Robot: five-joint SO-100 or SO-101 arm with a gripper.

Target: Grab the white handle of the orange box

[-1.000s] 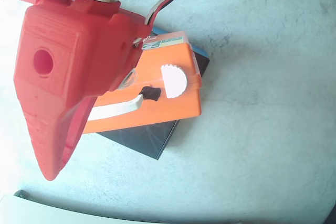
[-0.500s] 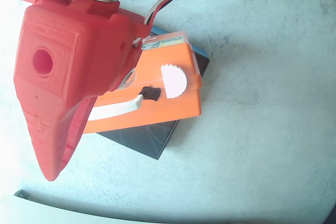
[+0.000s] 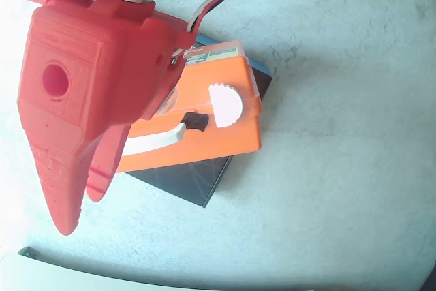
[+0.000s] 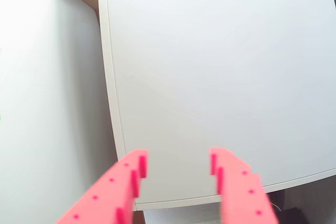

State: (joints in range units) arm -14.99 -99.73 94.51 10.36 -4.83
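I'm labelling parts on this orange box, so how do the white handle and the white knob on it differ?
The handle is a long, thin, slightly curved strip; the knob is a short, half-disc with a ridged edge. The handle lies along the box and runs under the red tool in the overhead view, so part of it is hidden; the knob shows almost whole, near the box's right edge. The handle ends at a dark mount; the knob does not. Both are white and sit on the box's top.

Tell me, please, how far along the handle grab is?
Done: nothing visible. In hand: the gripper is open and empty, aimed at a white panel in the wrist view. Left: closing on the white handle of the orange box.
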